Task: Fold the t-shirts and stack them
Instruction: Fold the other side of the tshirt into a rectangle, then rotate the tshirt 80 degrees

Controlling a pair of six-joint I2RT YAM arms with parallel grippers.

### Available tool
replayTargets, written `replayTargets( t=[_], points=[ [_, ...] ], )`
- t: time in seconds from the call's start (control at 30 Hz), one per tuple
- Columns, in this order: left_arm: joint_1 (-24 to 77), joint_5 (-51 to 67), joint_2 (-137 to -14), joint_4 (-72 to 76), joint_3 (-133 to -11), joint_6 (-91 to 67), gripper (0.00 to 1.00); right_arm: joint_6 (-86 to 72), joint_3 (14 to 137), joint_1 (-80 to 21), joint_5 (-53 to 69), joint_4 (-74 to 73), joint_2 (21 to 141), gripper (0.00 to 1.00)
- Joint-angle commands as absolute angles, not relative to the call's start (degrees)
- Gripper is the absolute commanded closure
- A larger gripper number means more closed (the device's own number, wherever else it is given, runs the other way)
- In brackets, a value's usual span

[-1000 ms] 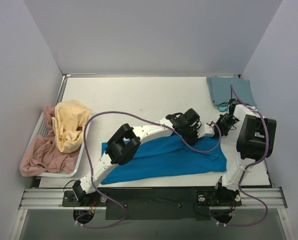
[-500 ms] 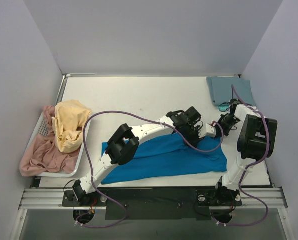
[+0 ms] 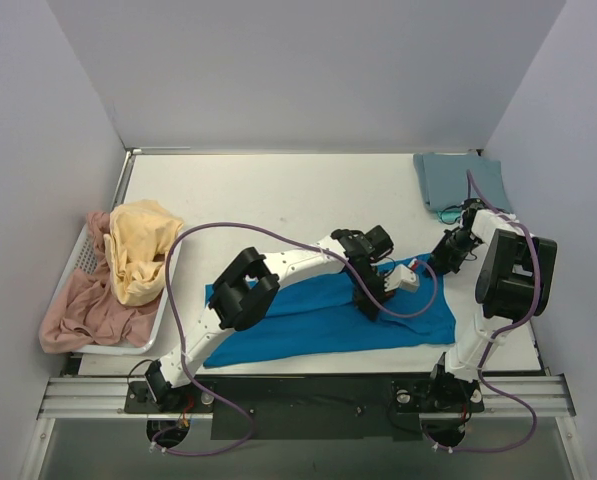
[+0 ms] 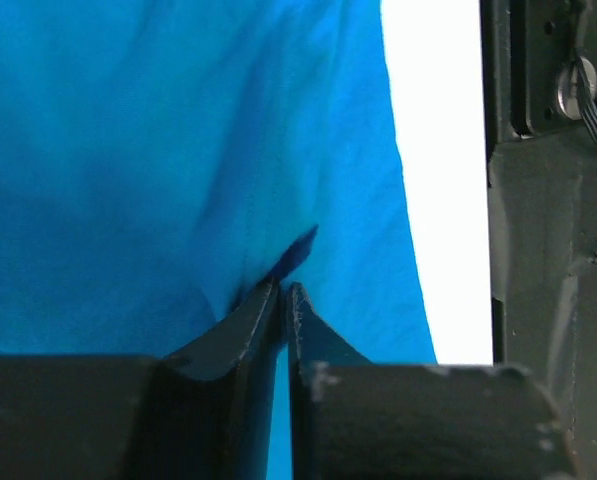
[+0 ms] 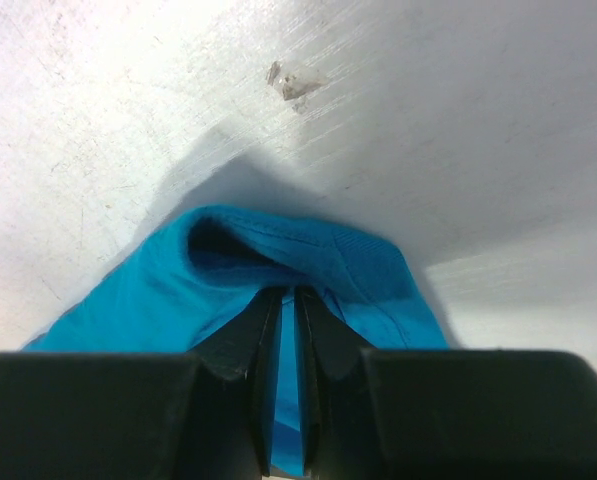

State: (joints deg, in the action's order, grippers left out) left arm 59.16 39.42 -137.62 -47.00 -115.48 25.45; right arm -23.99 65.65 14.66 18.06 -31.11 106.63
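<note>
The bright blue t-shirt [image 3: 318,315] lies spread across the near middle of the table. My left gripper [image 3: 370,297] is over its middle right part, shut on a pinched fold of the blue cloth [image 4: 278,270]. My right gripper [image 3: 440,264] is at the shirt's upper right corner, shut on a raised loop of its edge [image 5: 298,255]. A folded dull teal t-shirt [image 3: 460,180] lies at the far right corner. A pale yellow-orange t-shirt [image 3: 138,248] and a dusty pink t-shirt [image 3: 83,305] are heaped at the left.
A white tray [image 3: 160,315] at the left table edge holds the heaped shirts. Purple cables loop from both arms over the table. Walls close in the left, back and right sides. A small bit of debris [image 5: 290,80] lies on the table beyond the right gripper.
My left gripper has swung toward me, from the shirt's upper edge onto its middle right part. The right gripper has stayed at the shirt's corner.
</note>
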Motion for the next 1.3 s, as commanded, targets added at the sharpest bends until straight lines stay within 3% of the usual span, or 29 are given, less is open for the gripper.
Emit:
replayTargets(
  t=[0.0,0.13,0.37,0.47,0.5,0.57,0.6,0.77,0.93,1.13,1.27],
  points=[
    [59.6,45.1,-132.9,-52.6,-116.9,30.0,0.71,-23.0,65.7,15.2,14.6,-32.7,108.5,0.93],
    [59.7,46.2,-132.5,-58.4,-119.9,34.5,0.58,-22.7,66.3,15.2,14.9,-32.8,107.5,0.93],
    [59.7,49.7,-132.3,-70.8,-128.9,43.9,0.57,-21.7,67.2,14.9,14.2,-33.6,105.1,0.88],
    [59.6,49.9,-132.3,-65.8,-127.5,40.4,0.62,-21.4,67.7,14.2,14.6,-33.5,102.2,0.85],
    [59.5,47.2,-132.2,-57.9,-126.4,32.8,0.64,-21.4,67.8,14.1,14.5,-33.6,101.6,0.85],
    [59.3,40.4,-132.5,-45.4,-122.5,22.0,0.78,-21.7,67.9,13.9,14.2,-33.6,99.2,0.84],
    [59.4,38.1,-133.3,-39.7,-120.9,18.4,0.80,-21.8,67.8,13.8,14.2,-33.9,98.7,0.85],
    [59.9,30.1,-137.1,-35.5,-124.4,16.6,0.95,-22.7,66.6,13.6,15.2,-34.5,95.8,0.92],
    [60.5,33.0,-137.5,-40.6,-122.5,21.2,0.97,-23.4,64.3,13.6,17.4,-34.1,95.8,0.99],
    [61.3,37.4,-136.0,-43.1,-115.1,25.7,0.96,-25.2,60.7,13.4,17.4,-31.6,98.5,1.00],
    [61.3,36.4,-135.6,-43.9,-113.6,28.3,0.89,-24.4,62.4,13.6,14.8,-31.7,103.5,1.00]
  ],
)
